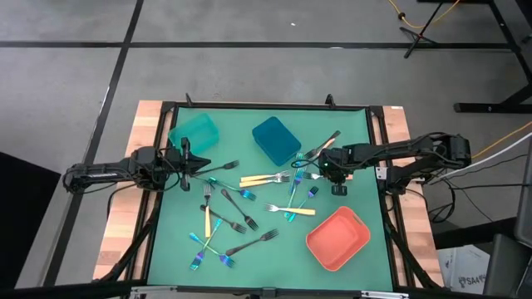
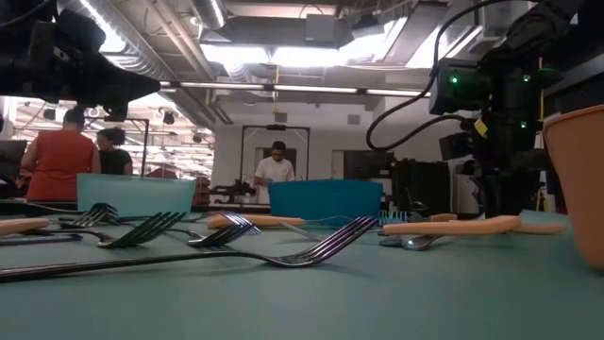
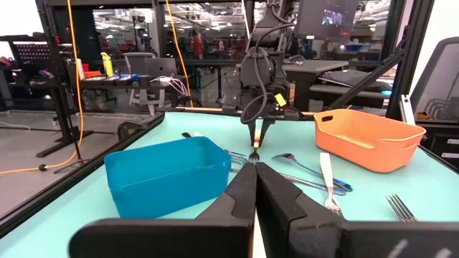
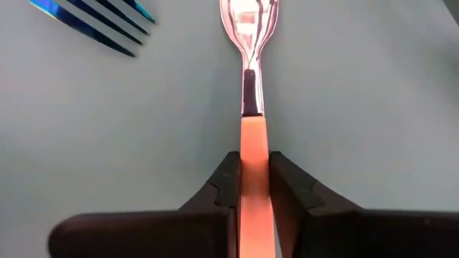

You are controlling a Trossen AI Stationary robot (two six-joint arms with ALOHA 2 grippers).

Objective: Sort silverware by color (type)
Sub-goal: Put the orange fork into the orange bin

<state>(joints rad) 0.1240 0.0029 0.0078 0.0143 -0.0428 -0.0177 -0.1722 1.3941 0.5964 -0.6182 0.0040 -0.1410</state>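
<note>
1. Waiting at nine o'clock on the mat, my left gripper (image 1: 188, 158) is pressed together, empty, clear of the silverware (image 1: 249, 203) scattered mid-table.
2. Clamping an orange-handled fork (image 4: 252, 154) near three o'clock, my right gripper (image 1: 335, 170) pinches the handle, probably for lift balance.
3. Both wrist views show that grip; overhead shows just an arm over forks.

We see two dark, slim jointed arms, each ending in a two-finger gripper: the left gripper (image 3: 254, 192) with matte black wedge-shaped fingers, the right gripper (image 4: 254, 188) with black fingers stepped at the tips. Black cables loop around the right arm's wrist, where a small yellow label shows and green lights glow on its housing
</note>
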